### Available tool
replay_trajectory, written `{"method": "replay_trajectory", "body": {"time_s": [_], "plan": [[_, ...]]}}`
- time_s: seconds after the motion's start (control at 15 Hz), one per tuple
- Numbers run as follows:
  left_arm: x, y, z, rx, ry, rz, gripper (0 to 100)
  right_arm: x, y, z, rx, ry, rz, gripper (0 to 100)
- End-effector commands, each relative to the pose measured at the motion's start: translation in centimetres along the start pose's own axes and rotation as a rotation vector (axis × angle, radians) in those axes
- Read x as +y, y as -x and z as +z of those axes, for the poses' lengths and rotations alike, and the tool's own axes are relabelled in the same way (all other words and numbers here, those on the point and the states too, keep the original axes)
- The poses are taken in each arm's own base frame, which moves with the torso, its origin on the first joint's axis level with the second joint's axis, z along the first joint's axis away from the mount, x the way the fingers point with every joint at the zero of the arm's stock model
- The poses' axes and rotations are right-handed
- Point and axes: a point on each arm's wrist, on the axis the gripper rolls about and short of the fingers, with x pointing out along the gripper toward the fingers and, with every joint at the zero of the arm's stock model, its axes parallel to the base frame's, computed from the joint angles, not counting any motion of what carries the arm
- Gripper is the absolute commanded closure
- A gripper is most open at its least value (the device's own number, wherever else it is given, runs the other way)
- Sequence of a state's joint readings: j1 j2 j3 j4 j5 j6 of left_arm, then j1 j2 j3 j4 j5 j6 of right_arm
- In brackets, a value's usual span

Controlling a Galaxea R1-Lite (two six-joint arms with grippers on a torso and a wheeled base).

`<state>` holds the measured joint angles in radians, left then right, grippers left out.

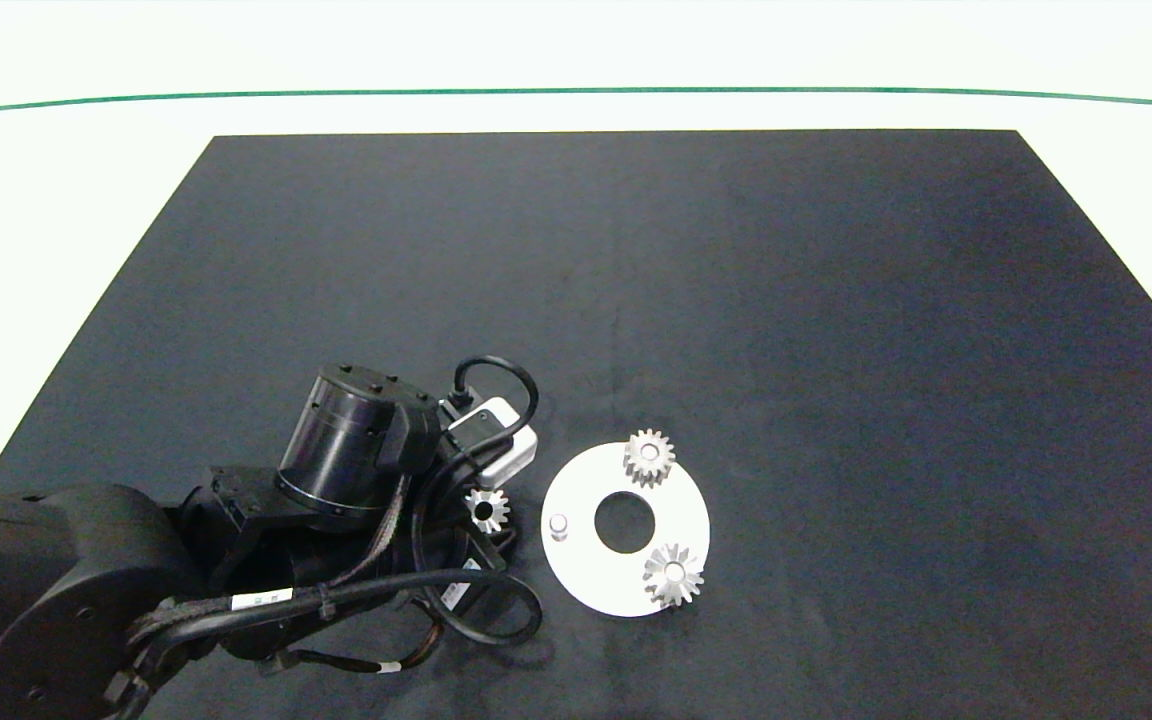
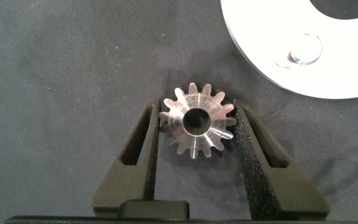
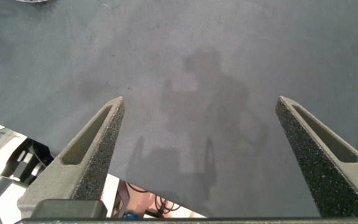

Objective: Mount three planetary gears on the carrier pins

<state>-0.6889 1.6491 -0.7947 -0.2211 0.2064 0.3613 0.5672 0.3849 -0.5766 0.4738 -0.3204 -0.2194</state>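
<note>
A silver planetary gear (image 2: 197, 127) sits between my left gripper's (image 2: 197, 112) fingers, which are shut on its toothed rim. In the head view this gear (image 1: 486, 510) and the left gripper (image 1: 488, 520) are just left of the white disc (image 1: 586, 575). One bare carrier pin (image 1: 559, 525) stands on the disc's left side, close to the held gear; the left wrist view shows that pin (image 2: 304, 50) on the disc (image 2: 347, 68). Two more gears rest on the disc, one at its far edge (image 1: 649, 457) and one at its near right edge (image 1: 674, 574). My right gripper (image 3: 199, 99) is open over bare mat.
A black mat (image 1: 836, 350) covers the table, with white surface around it and a green line (image 1: 576, 91) at the back. The left arm's cables (image 1: 476, 610) loop beside the disc. The right wrist view shows the mat's edge (image 3: 17, 124) close to the right gripper.
</note>
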Motion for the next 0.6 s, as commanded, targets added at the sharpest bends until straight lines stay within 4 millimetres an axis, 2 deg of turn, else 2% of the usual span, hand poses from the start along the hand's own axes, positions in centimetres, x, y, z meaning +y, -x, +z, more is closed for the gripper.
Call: {"method": "replay_trajectory", "body": {"time_s": [0.07,0.6], "plan": [[0.0,0.1,0.0,-0.002,0.0,0.002,100,0.0,0.0,0.0,0.0,0.002,-0.001,0],[1.8,2.4,0.7,-0.071,0.017,0.056,100,0.0,0.0,-0.2,0.003,0.004,-0.001,0]]}}
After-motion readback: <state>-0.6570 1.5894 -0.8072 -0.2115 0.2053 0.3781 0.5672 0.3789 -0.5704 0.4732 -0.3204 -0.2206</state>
